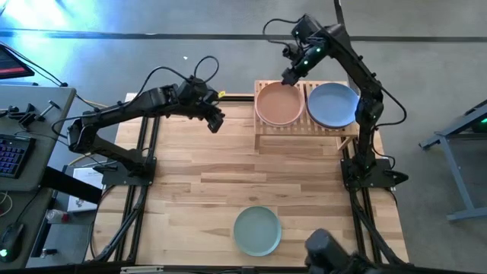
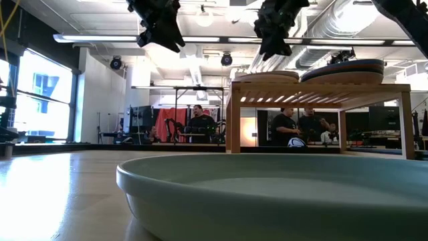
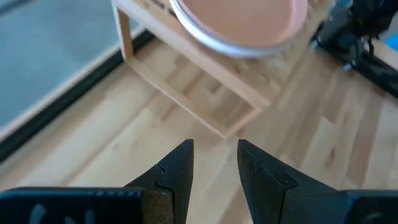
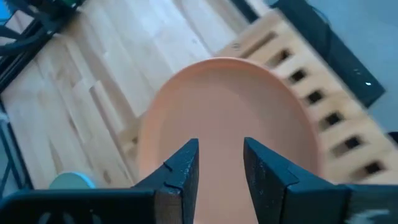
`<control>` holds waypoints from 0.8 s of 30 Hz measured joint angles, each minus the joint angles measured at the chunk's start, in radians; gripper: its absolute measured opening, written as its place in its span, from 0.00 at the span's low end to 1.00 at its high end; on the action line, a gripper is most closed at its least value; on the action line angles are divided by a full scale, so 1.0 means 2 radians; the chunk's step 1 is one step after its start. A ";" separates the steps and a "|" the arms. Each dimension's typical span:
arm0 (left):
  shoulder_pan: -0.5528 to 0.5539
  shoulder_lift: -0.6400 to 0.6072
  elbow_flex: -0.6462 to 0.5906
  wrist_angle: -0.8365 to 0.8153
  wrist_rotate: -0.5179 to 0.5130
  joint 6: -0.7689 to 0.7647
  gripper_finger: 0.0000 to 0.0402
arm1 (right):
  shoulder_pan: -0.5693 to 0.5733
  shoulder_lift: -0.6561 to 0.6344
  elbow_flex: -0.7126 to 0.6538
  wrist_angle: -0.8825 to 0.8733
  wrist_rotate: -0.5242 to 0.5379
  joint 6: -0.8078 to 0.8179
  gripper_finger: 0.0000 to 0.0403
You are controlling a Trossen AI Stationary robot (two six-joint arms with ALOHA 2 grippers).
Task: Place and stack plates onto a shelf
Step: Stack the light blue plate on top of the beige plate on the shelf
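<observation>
The shelf point(image 1: 304, 125) of pale slats stands at the table's far right. A salmon plate point(image 1: 279, 104) lies flat on its left half and a light blue plate point(image 1: 332, 104) on its right half. A mint plate point(image 1: 256, 230) rests flat on the tabletop near the front edge. My right gripper point(image 4: 221, 143) hangs open a little above the salmon plate's far rim, clear of it. My left gripper point(image 3: 214, 144) hovers open over the bare table, left of the shelf point(image 3: 205, 74), with nothing between its fingers.
Bare butcher-block table point(image 1: 205, 190) lies between the shelf and the mint plate point(image 2: 281, 194). A side desk with a keyboard point(image 1: 11, 156) stands off the left edge. People point(image 2: 297, 127) are in the room beyond the shelf point(image 2: 317, 87).
</observation>
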 joint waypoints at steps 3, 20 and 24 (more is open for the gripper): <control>-0.017 0.000 -0.006 -0.012 0.000 -0.013 0.28 | 0.027 0.000 0.000 0.000 -0.001 0.019 0.26; -0.144 0.000 -0.090 0.027 0.040 -0.132 0.28 | 0.182 -0.048 0.000 0.000 0.041 0.194 0.26; -0.173 0.005 -0.093 0.049 0.037 -0.135 0.28 | 0.226 -0.048 0.000 0.000 0.072 0.232 0.26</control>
